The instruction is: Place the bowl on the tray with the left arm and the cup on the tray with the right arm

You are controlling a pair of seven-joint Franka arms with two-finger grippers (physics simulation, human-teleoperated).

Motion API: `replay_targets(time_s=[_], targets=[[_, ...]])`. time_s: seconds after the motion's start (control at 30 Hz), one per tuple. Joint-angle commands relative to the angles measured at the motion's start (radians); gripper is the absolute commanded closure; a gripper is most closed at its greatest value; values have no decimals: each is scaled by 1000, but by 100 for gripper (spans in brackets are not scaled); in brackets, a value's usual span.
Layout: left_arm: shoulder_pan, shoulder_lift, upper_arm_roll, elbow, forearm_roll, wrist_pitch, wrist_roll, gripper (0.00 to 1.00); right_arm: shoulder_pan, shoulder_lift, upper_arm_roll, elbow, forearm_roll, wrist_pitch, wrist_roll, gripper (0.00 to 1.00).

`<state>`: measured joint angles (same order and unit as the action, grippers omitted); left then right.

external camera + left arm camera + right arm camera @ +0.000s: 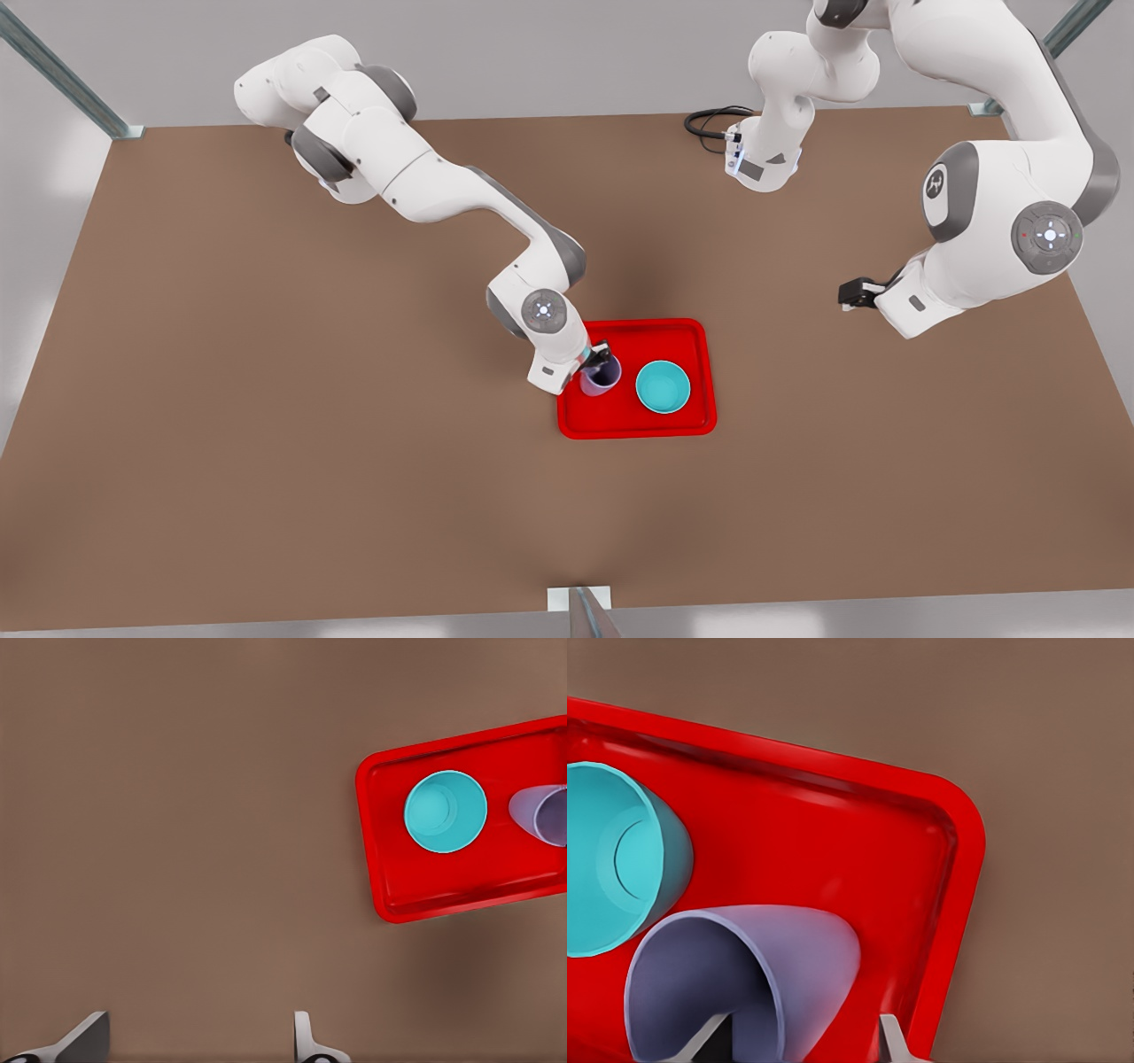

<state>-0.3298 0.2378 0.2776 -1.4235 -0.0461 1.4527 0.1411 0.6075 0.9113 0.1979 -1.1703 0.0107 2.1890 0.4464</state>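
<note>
- The small lavender tapered plastic cup [601, 376] stands at the edge of the bright red rectangular tray [687, 338] on the front view's left. The right gripper [602, 360] is open around its wall, one finger [709, 1038] inside the rim and one outside.
- The smooth teal round bowl [663, 386] already sits on the tray just beside the cup, apart from it.
- The left gripper [852, 292] hangs over the bare brown worktop [266, 399] well away from the tray, its fingers [306, 1038] spread wide and holding nothing; that arm waits.
- Risk, as I judge it: the cup sits close to the tray's raised rim, so if it is left leaning or resting partly on that rim it could tip over or roll off onto the worktop.
- A finger dragging on the inner wall during withdrawal could lift or topple the cup.
- A sideways pull-out could knock the cup into the bowl and shove it.
</note>
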Motion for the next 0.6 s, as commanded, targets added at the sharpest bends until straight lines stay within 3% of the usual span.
replay_targets(time_s=[0.0, 0.37, 0.4, 0.47, 0.5, 0.57], targets=[[0, 0, 0, 0, 0, 0, 0, 0, 0, 0, 0, 0, 0, 0, 0, 0], [6, 5, 0, 2, -1, 2, 5, 0, -14, -60, -2, -35, -9, -18, 2, 0], [6, 5, 0, 2, 0, 2, 5, 0, -32, -138, -3, -77, -6, -28, 0, 0], [6, 5, 0, 2, 0, 0, 3, 0, -107, -349, -11, -144, -8, -257, 0, 0], [6, 5, -1, 2, 0, 0, 5, 0, -238, -477, -8, -155, -11, -419, -15, 0], [6, 3, 0, 2, 3, 0, 6, 0, -347, -655, -15, -218, -38, -583, -14, 0]])
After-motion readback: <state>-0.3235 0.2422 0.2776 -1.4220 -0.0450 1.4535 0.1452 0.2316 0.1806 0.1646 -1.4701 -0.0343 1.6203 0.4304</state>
